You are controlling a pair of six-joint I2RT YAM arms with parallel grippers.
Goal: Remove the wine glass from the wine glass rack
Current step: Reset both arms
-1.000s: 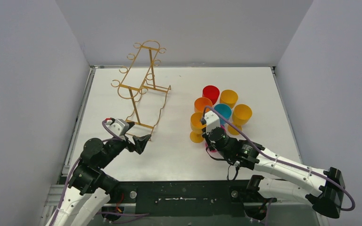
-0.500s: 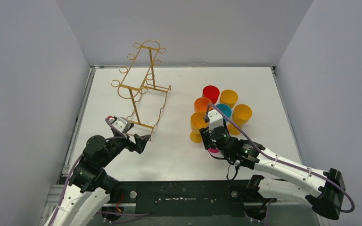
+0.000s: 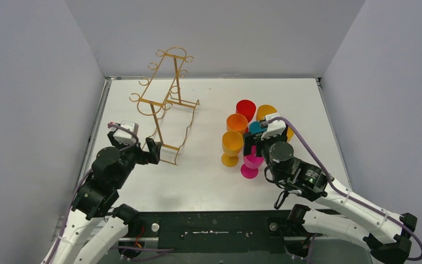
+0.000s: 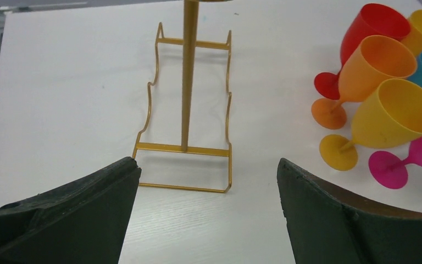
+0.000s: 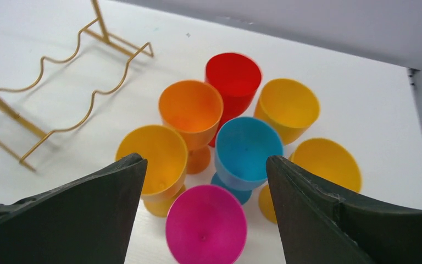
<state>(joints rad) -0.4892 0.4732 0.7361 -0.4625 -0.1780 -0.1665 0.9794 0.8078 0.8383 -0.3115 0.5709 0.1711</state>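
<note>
The gold wire wine glass rack (image 3: 167, 104) stands at the back left with nothing on its hook arms. Its looped base and post (image 4: 187, 99) lie just ahead of my left gripper (image 4: 209, 162), which is open and empty above bare table. A magenta wine glass (image 3: 251, 162) stands upright on the table at the near edge of a cluster of coloured glasses. My right gripper (image 3: 254, 148) hovers above it, open. In the right wrist view the magenta bowl (image 5: 206, 231) sits between and below the spread fingers of that gripper (image 5: 204, 160), touching neither.
Several more glasses stand upright behind the magenta one: red (image 3: 245, 108), orange (image 3: 236, 122), amber (image 3: 232, 144), blue (image 5: 248, 148) and yellow (image 5: 288, 107). Grey walls close in the white table (image 3: 209, 181) on three sides.
My right gripper has opened and pulled back to the right and upward, leaving the magenta glass standing on the table. My left arm has moved slightly to the left and forward, staying beside the rack's base.
</note>
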